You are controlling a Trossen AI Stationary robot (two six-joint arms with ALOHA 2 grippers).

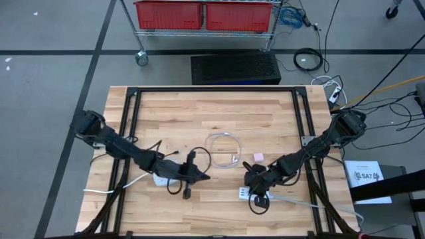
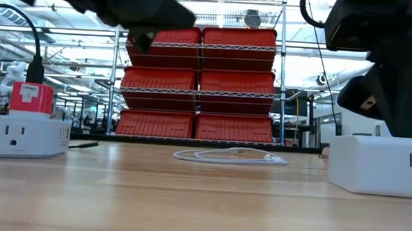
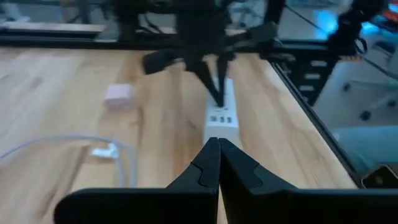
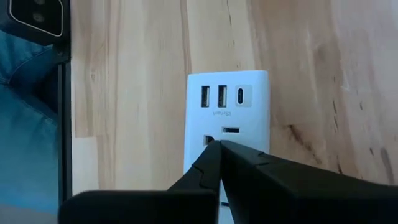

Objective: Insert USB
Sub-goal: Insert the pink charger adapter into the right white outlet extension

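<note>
Two dark arms meet over the near half of a butcher-block table [image 1: 219, 113]. The right gripper [image 4: 219, 144], fingers clenched and empty, hovers directly above a white power strip [image 4: 227, 118], its tips over the outlets just below the strip's USB ports [image 4: 212, 96]. The left gripper [image 3: 219, 144], also pinched shut on nothing, points toward that strip from the nine o'clock side. The white USB cable [image 1: 224, 147] lies coiled at table centre, roughly eleven o'clock from the strip, untouched. A small pink block [image 1: 258, 157] sits at the coil's three o'clock. A second power strip [image 2: 24, 135] carries a red plug [image 2: 31, 97].
</note>
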